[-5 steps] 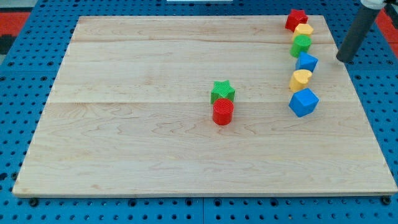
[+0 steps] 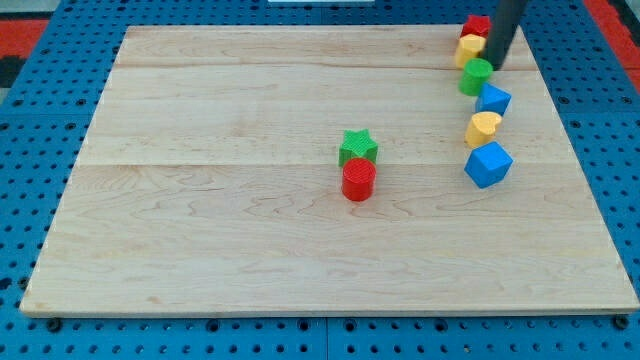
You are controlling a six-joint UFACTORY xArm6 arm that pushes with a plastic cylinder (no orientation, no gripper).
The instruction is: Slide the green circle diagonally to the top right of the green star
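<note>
The green circle (image 2: 475, 76) lies near the view's top right of the wooden board (image 2: 250, 200). My tip (image 2: 493, 67) touches its upper right side. The dark rod rises from there out of the view's top. The green star (image 2: 357, 147) sits near the board's middle, well to the left of and below the green circle. A red cylinder (image 2: 358, 180) touches the star's lower side.
A red block (image 2: 475, 26) and a yellow block (image 2: 468, 48) sit just above the green circle, partly behind the rod. Below the circle lie a blue block (image 2: 493, 99), a yellow block (image 2: 483, 128) and a larger blue block (image 2: 488, 164).
My tip has moved left from beyond the board's right edge to the green circle. The circle and the yellow block above it have shifted slightly left.
</note>
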